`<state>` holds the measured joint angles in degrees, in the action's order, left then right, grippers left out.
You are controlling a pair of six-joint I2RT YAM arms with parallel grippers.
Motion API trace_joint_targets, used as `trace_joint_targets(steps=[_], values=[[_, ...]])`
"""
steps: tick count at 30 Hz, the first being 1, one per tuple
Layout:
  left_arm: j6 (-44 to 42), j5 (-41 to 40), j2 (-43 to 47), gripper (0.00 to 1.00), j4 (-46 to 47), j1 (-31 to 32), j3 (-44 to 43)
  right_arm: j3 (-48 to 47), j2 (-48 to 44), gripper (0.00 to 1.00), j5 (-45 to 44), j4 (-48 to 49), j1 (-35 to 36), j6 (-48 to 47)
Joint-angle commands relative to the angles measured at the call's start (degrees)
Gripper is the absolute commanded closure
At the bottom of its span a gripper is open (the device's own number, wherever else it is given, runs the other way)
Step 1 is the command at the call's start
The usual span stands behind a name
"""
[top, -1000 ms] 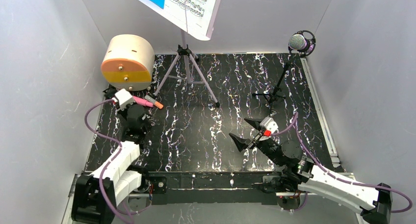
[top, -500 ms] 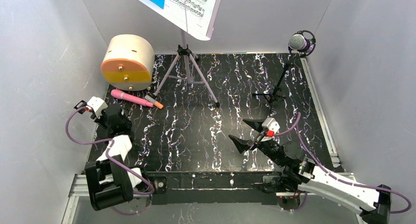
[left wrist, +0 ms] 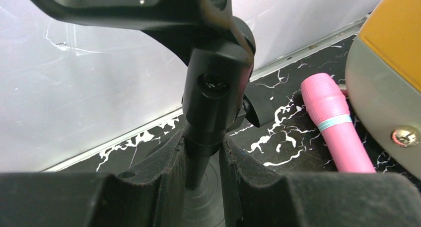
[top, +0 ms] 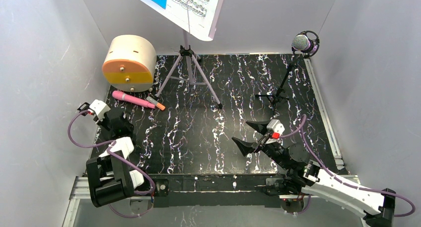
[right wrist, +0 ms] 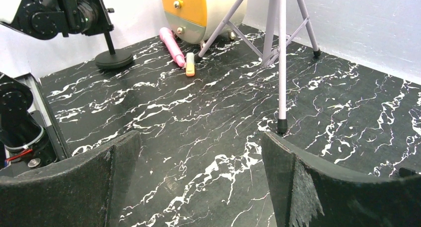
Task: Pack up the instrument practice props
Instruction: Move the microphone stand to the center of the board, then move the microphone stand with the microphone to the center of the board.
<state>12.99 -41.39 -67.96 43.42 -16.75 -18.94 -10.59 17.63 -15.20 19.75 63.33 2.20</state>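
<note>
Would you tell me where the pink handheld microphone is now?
In the top view, the pink handheld microphone lies at rear left, in front of the round orange-faced case, beside a leg of the music stand.

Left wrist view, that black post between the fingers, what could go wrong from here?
1. The left pincer flanks the black stand, but a firm grip isn't evident. Lifted loosely, the stand might slip or tip.
2. The pink microphone lies close beside it, so a swing could send it rolling.
3. The open right pincer faces a leg of the music stand, and a bump there might topple it.
</note>
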Motion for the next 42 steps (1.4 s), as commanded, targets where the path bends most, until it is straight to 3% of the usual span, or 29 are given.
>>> trace_joint_targets(steps=[1, 5, 8, 13, 16, 19, 31, 37, 39, 42], values=[[0.5, -4.9, 0.1, 0.92, 6.3, -0.3, 0.1, -0.5, -1.4, 0.01, 0.1, 1.3, -0.3, 0.7], [0.4, -7.3, -1.2, 0.9, 6.2, -0.4, 0.3, -1.1, -2.5, 0.01, -0.1, -0.7, -0.2, 1.2], [-1.0, -7.7, -0.2, 0.81, 6.2, -0.4, 0.0, -1.2, -3.9, 0.01, -0.3, -1.9, -0.2, 1.9], [0.7, -9.1, 0.8, 0.53, 4.9, -0.4, 0.1, -1.2, -4.9, 0.01, -0.3, -2.2, -0.2, 2.1], [3.0, -9.7, 1.6, 0.27, 1.2, -0.4, -0.9, -1.4, -4.1, 0.01, -0.8, -2.3, -0.2, 2.2], [5.7, -11.3, 3.8, 0.17, -5.4, 0.1, -2.6, -1.5, -3.1, 0.01, -1.8, -2.4, -0.2, 2.2], [11.6, -15.7, 17.3, 0.12, -39.2, 6.4, -16.3, -5.1, -0.1, 0.01, -11.3, -6.0, -0.2, 5.7], [4.2, -5.6, 21.8, 0.1, -43.1, 10.7, -21.5, -11.4, 5.9, 0.01, -15.5, -12.1, -0.2, 7.3], [0.7, -1.3, 24.1, 0.02, -42.9, 13.2, -22.0, -14.3, 9.8, 0.01, -15.6, -13.8, -0.2, 7.0], [-2.3, 3.3, 26.7, 0.02, -43.1, 16.9, -22.5, -19.1, 17.5, 0.01, -15.1, -17.3, -0.2, 7.0]])
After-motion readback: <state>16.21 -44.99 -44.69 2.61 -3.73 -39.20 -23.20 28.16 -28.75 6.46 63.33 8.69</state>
